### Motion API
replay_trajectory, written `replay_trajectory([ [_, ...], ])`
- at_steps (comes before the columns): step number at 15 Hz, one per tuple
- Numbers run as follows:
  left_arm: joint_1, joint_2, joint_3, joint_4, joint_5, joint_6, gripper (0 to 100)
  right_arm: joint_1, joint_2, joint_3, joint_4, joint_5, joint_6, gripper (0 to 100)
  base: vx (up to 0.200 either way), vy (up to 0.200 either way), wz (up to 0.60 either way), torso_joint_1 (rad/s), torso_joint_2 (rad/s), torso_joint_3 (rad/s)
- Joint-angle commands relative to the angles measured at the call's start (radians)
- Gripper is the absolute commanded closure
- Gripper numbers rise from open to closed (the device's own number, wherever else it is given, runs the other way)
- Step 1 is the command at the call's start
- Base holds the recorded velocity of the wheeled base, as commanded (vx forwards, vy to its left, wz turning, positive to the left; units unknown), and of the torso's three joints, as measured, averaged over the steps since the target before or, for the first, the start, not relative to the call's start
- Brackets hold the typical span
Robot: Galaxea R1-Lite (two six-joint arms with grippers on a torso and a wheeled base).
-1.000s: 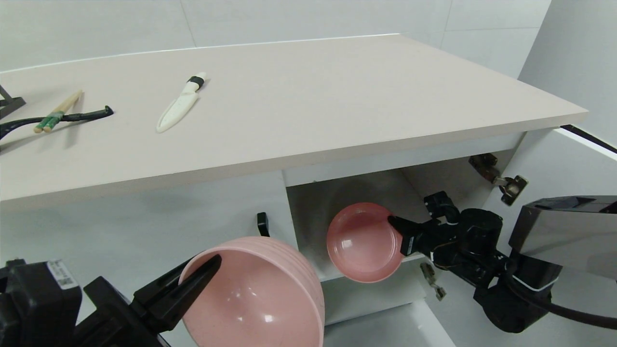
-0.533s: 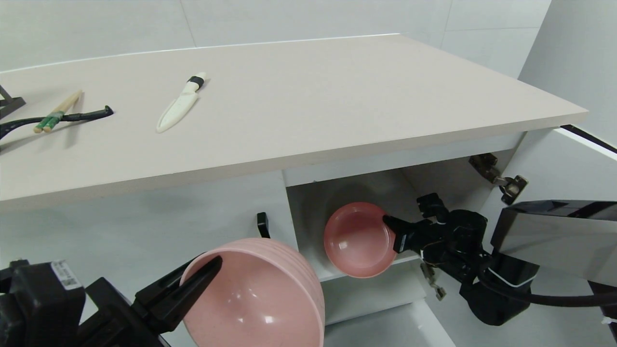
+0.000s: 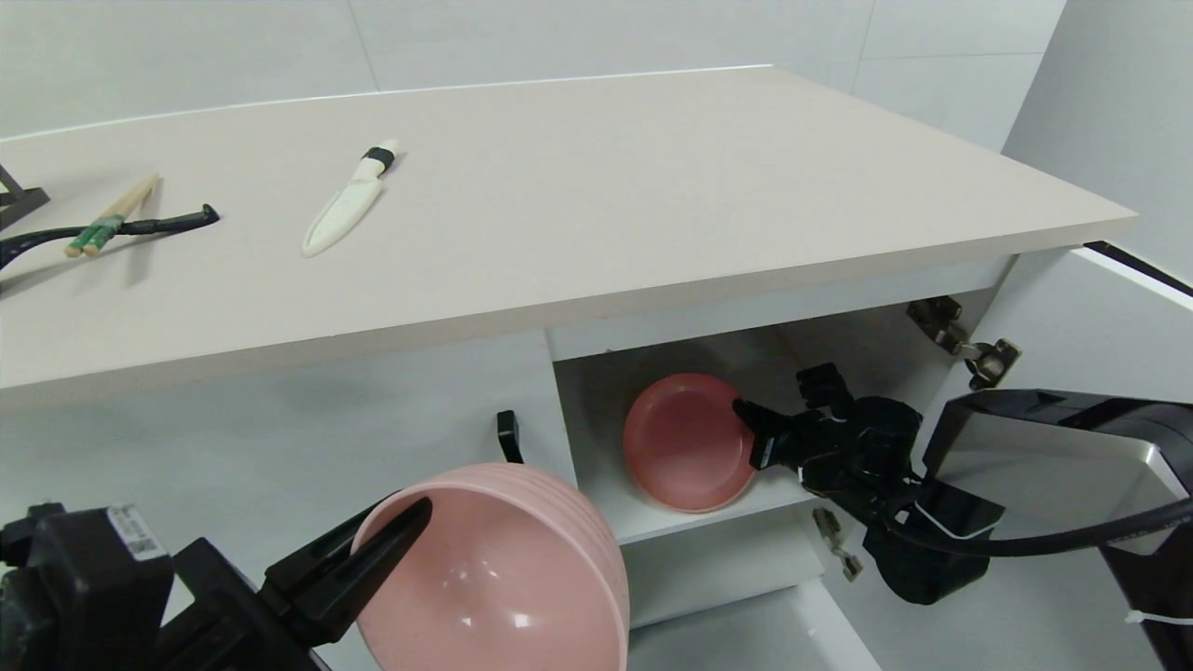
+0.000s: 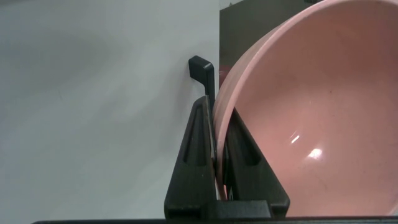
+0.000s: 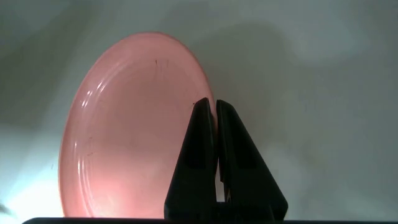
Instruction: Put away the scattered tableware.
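Note:
My left gripper [image 3: 387,531] is low at the front left, shut on the rim of a large pink ribbed bowl [image 3: 503,578]; the left wrist view has the bowl [image 4: 311,118] pinched between the fingers [image 4: 199,143]. Inside the open cabinet, my right gripper [image 3: 746,421] is shut on the rim of a pink plate [image 3: 688,443], which is tilted over the cabinet shelf [image 3: 643,517]. The right wrist view has the plate [image 5: 130,118] clamped at its edge by the right gripper [image 5: 216,115]. On the counter lie a cream knife [image 3: 349,198] and chopsticks [image 3: 110,216].
The beige countertop [image 3: 606,196] overhangs the cabinet. The cabinet door [image 3: 1100,317] stands open at the right with its hinges [image 3: 965,345] exposed. A black door handle [image 3: 507,434] sits just behind the bowl. A black utensil [image 3: 112,228] lies by the chopsticks at the counter's left.
My right gripper has carried the pink plate deeper into the cabinet, back over the shelf. The left gripper and bowl have barely shifted.

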Motion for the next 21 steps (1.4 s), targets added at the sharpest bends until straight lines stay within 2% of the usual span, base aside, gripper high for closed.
replay_trajectory([
  [1,0.000,0.003,0.000,0.000,0.000,0.000,100,-0.002,0.021,-0.033,0.012,-0.001,0.000,100,0.000,0.000,0.00,0.000,0.00,0.000],
  [5,0.000,0.003,0.000,0.002,0.000,-0.002,100,-0.009,0.035,-0.086,0.052,-0.032,0.000,100,0.000,0.000,0.00,0.000,0.00,0.000],
  [11,0.000,0.000,0.000,0.014,0.000,-0.003,100,-0.006,0.046,-0.080,0.054,-0.035,-0.002,100,0.000,0.000,0.00,0.000,0.00,0.000],
  [12,0.000,0.000,0.000,0.014,0.000,-0.003,100,-0.006,0.046,-0.080,0.054,-0.035,-0.002,0,0.000,0.000,0.00,0.000,0.00,0.000],
  [16,0.000,0.000,0.000,0.014,0.000,-0.006,100,-0.002,0.030,-0.077,0.037,-0.036,-0.019,0,0.000,0.000,0.00,0.000,0.00,0.000],
  [19,0.000,0.000,0.000,0.014,0.000,-0.006,100,0.000,-0.043,-0.036,-0.002,-0.071,-0.081,0,0.000,0.000,0.00,0.000,0.00,0.000],
  [21,-0.003,0.002,0.000,0.028,-0.001,-0.005,100,0.026,-0.212,0.187,-0.002,-0.081,-0.109,0,0.000,0.000,0.00,0.000,0.00,0.000],
])
